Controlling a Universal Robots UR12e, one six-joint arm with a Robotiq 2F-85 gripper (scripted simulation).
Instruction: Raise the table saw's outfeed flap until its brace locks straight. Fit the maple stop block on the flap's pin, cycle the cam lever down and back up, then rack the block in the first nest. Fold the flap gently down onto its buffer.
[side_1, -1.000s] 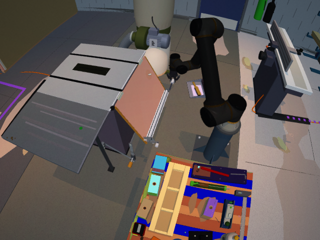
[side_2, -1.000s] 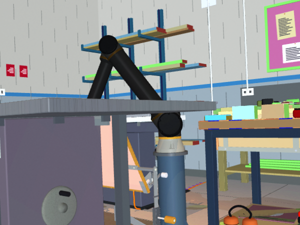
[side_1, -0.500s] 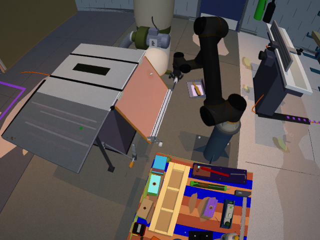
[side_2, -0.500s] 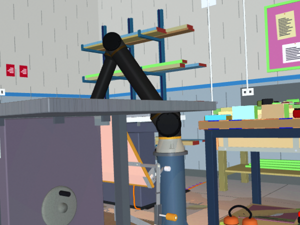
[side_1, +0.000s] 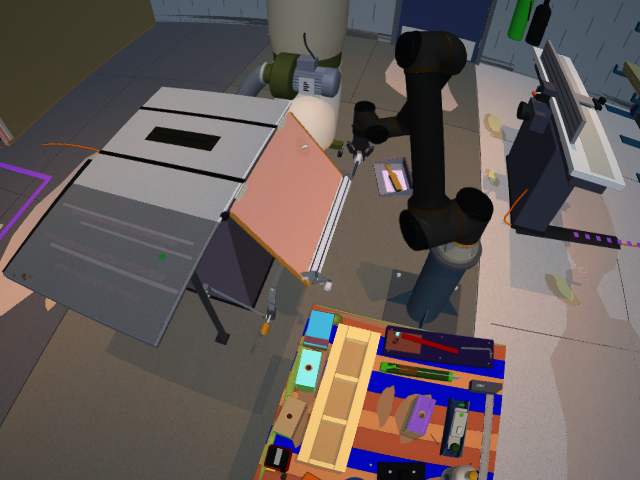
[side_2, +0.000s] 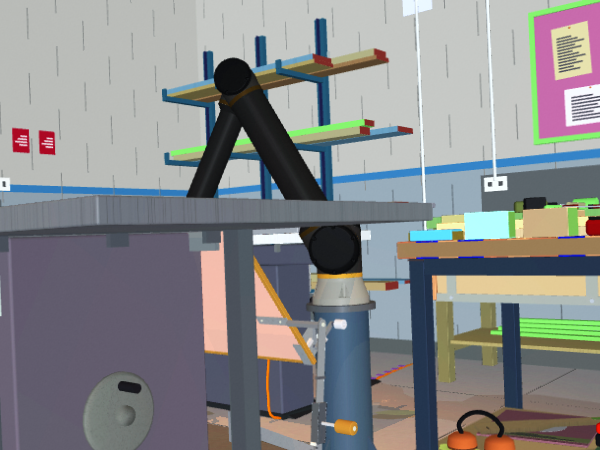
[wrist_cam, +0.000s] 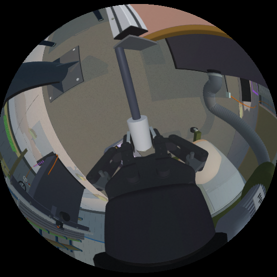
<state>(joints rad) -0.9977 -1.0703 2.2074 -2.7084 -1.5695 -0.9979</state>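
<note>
The white handle grip (wrist_cam: 138, 134) on the flap's far corner sits in my closed gripper (wrist_cam: 141, 144) (side_1: 357, 155); I hold it. A dark rod runs from the grip to the flap's edge rail (side_1: 331, 222). The salmon outfeed flap (side_1: 287, 199) slopes down from the table saw (side_1: 155, 196), partly raised. A small pin (side_1: 304, 147) stands near its upper corner. The folding brace (side_2: 295, 325) under the flap is bent. The maple stop block (side_1: 289, 416) lies on the bench beside the nest rack (side_1: 341, 395). The red cam lever (side_1: 429, 343) lies on its dark plate.
Behind the flap stand the dust collector (side_1: 305, 77) and its grey hose (wrist_cam: 230, 111). A tray (side_1: 394, 177) lies on the floor by the arm's pedestal (side_1: 439, 289). A jointer (side_1: 558, 139) stands to the right. Other coloured blocks and tools crowd the bench.
</note>
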